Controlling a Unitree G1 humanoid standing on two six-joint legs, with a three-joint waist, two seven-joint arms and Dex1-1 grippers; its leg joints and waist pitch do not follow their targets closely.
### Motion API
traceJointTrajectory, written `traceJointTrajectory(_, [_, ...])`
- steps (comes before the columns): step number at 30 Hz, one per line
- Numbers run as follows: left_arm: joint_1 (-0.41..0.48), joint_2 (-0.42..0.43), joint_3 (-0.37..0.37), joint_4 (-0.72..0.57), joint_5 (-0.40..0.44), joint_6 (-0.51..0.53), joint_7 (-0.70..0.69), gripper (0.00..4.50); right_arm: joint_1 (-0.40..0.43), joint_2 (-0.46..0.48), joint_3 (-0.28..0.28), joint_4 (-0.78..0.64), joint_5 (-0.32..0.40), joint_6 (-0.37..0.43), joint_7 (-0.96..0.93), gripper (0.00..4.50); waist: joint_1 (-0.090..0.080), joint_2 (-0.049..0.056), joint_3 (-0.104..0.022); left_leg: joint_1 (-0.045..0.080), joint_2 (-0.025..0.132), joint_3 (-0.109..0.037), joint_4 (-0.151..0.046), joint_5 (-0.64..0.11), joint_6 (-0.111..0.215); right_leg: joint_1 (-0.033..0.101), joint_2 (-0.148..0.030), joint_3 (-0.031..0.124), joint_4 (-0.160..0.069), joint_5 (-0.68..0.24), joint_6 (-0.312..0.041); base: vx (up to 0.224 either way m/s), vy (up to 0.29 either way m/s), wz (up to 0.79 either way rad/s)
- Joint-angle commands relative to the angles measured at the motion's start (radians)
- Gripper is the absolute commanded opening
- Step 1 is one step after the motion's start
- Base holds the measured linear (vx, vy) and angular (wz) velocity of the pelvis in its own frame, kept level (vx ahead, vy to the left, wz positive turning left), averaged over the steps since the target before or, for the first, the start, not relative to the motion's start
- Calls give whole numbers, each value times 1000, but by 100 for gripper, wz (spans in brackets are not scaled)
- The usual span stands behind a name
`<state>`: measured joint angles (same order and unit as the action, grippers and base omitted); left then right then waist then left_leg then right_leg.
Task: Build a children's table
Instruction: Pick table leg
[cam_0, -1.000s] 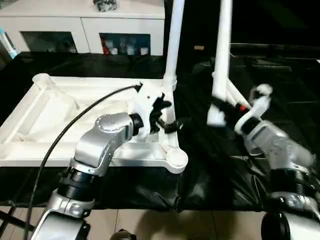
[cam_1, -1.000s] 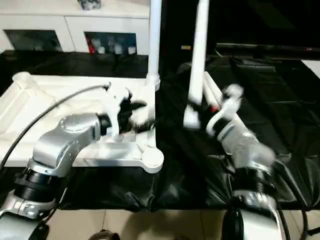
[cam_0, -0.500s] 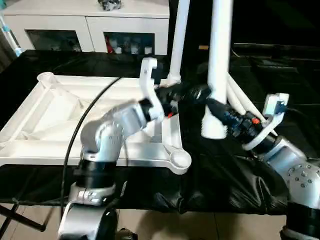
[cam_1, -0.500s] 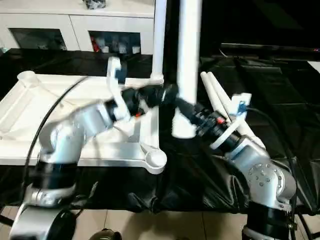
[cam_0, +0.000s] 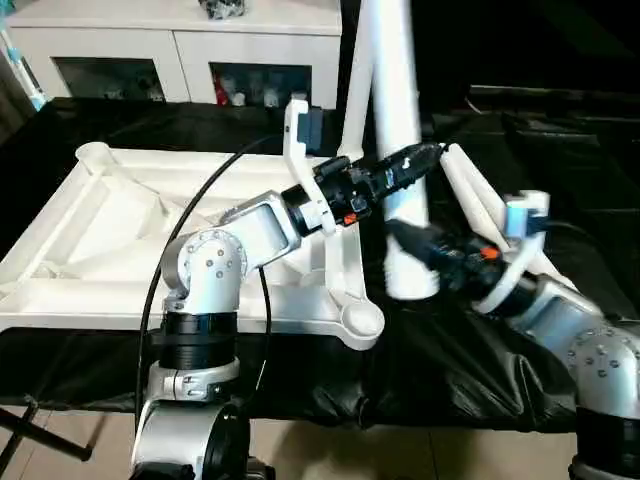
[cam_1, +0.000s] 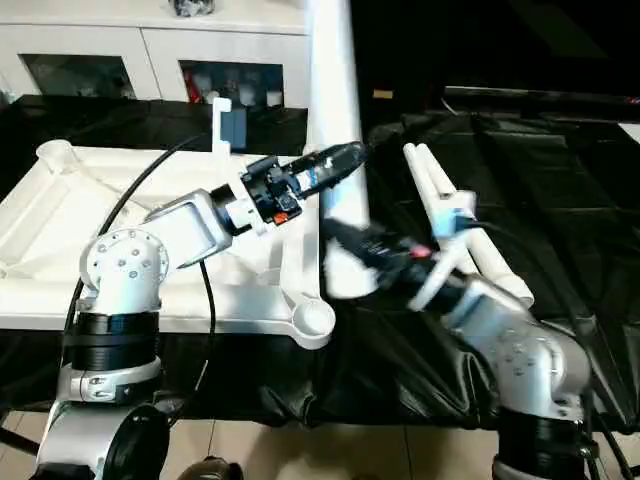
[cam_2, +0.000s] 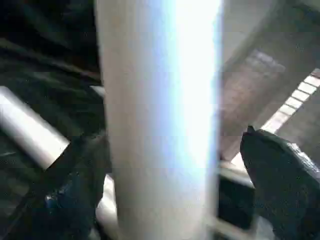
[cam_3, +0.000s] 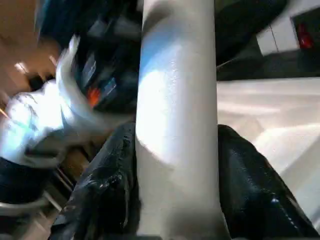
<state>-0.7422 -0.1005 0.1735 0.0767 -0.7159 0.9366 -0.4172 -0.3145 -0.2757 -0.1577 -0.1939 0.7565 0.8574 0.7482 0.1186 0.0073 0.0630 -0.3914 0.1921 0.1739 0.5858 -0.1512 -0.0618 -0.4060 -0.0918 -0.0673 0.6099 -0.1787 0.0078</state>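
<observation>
The white tabletop (cam_0: 110, 230) lies upside down on the black cloth, ribbed side up. One white leg (cam_0: 352, 90) stands in its far right corner socket. The near right socket (cam_0: 362, 320) holds nothing. My right gripper (cam_0: 415, 240) is shut on a second leg (cam_0: 395, 120), holding it upright beside the top's right edge, its lower end (cam_0: 410, 285) hanging well above the cloth. In the right wrist view both fingers (cam_3: 105, 190) press against this leg (cam_3: 177, 125). My left gripper (cam_0: 412, 160) reaches across and stands open around the same leg (cam_2: 160, 125), higher up.
Two spare white legs (cam_0: 475, 205) lie on the black cloth (cam_0: 450, 350) to the right, behind my right arm. A white cabinet with glass doors (cam_0: 180, 50) stands behind the table. My left arm's black cable (cam_0: 190, 215) arcs over the tabletop.
My left gripper rose from over the tabletop's right part and swung right to the held leg. My right gripper carried that leg left and nearer to the tabletop's right edge.
</observation>
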Motion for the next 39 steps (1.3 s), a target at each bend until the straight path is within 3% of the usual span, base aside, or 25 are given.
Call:
traceJointTrajectory(1, [-46,-21,30,28,15,-21,86,415,-33,2,39,-19,-58,-24,-44,190,6,-22,-74,13,22,-6,-65,-206,-4,51,-47,33,-95,-341,-84,0,0,0])
traceJointTrajectory(3, [-81,-32,68,60,33,-43,164,404,-57,10,69,-9,-108,-33,-96,190,4,-22,-72,12,20,-7,-64,-212,-16,48,-44,32,-97,-364,-73,0,0,0])
traceJointTrajectory(5, [-119,-34,109,102,72,-72,276,381,-82,-4,138,-19,-174,-55,-126,190,3,-20,-73,12,19,-10,-65,-220,-18,50,-42,32,-98,-353,-54,0,0,0])
traceJointTrajectory(8, [-126,-33,115,112,116,-96,357,357,-110,9,167,-8,-222,-59,-190,190,0,-20,-76,9,18,-11,-64,-196,-19,51,-39,32,-91,-302,-52,0,0,0])
traceJointTrajectory(10, [-127,-36,117,112,120,-102,377,326,-119,25,170,-1,-233,-61,-215,190,2,-17,-81,10,20,-10,-61,-168,-11,52,-40,33,-83,-231,-86,0,0,0])
traceJointTrajectory(11, [-129,-46,130,120,142,-127,440,319,-134,63,202,5,-278,-76,-269,190,-1,-30,-81,9,21,-8,-60,-153,-5,53,-40,33,-76,-197,-106,0,0,0])
traceJointTrajectory(12, [-129,-46,130,120,143,-128,442,319,-134,64,203,6,-280,-76,-271,190,-1,-30,-81,9,21,-8,-60,-153,-5,53,-40,33,-76,-197,-106,0,0,0])
traceJointTrajectory(13, [-132,-50,137,128,156,-140,474,301,-137,76,219,6,-298,-83,-287,190,-2,-22,-81,9,21,-8,-60,-146,-3,51,-41,34,-75,-178,-119,0,0,0])
traceJointTrajectory(14, [-132,-53,137,132,167,-152,492,289,-139,83,234,2,-311,-88,-296,190,0,-29,-82,12,22,-7,-59,-148,-4,53,-41,34,-73,-170,-123,0,0,0])
traceJointTrajectory(20, [-138,-60,132,143,185,-189,530,235,-159,82,269,7,-332,-99,-286,190,0,-30,-79,13,24,-8,-62,-170,-13,52,-42,35,-74,-171,-115,0,0,0])
traceJointTrajectory(21, [-138,-61,129,144,184,-190,531,228,-160,79,270,7,-335,-101,-279,190,0,-25,-79,14,25,-9,-62,-182,-20,50,-42,36,-75,-164,-114,0,0,0])
traceJointTrajectory(22, [-136,-61,123,140,182,-190,528,222,-160,75,271,9,-340,-106,-276,190,0,-34,-79,14,24,-9,-62,-190,-21,53,-42,35,-75,-168,-113,0,0,0])
traceJointTrajectory(24, [-128,-58,117,127,171,-184,516,204,-158,69,273,14,-348,-116,-272,190,1,-32,-78,13,24,-9,-62,-192,-23,52,-45,35,-74,-178,-114,0,0,0])
traceJointTrajectory(26, [-124,-55,116,121,166,-184,507,194,-159,68,268,21,-350,-122,-271,190,0,-35,-78,13,23,-9,-61,-195,-23,52,-45,35,-74,-188,-113,0,0,0])
traceJointTrajectory(27, [-124,-55,116,121,166,-184,507,193,-159,68,268,21,-350,-122,-271,225,0,-35,-78,13,23,-9,-61,-195,-23,52,-45,35,-74,-188,-113,0,0,0])
traceJointTrajectory(28, [-122,-50,113,118,153,-184,486,190,-164,69,254,34,-343,-127,-268,225,-1,-38,-77,13,23,-8,-61,-195,-21,52,-44,35,-76,-189,-111,0,0,0])
traceJointTrajectory(29, [-121,-43,106,115,146,-180,463,188,-169,65,238,44,-328,-125,-257,260,0,-36,-77,13,23,-8,-61,-198,-19,51,-45,35,-77,-199,-112,0,0,0])
traceJointTrajectory(33, [-112,-15,64,97,104,-147,348,185,-179,18,172,92,-249,-105,-147,280,2,-33,-78,15,25,-8,-59,-204,-10,51,-45,35,-75,-191,-121,0,0,0])
traceJointTrajectory(35, [-104,2,58,86,65,-133,280,185,-178,-41,155,117,-192,-78,-26,303,9,-36,-78,14,25,-6,-56,-187,1,54,-47,36,-72,-165,-137,0,0,0])
traceJointTrajectory(39, [-87,39,26,67,35,-140,140,184,-190,-102,145,160,-150,-50,87,336,12,-42,-81,9,22,-5,-51,-148,25,59,-47,33,-66,-127,-169,0,0,0])
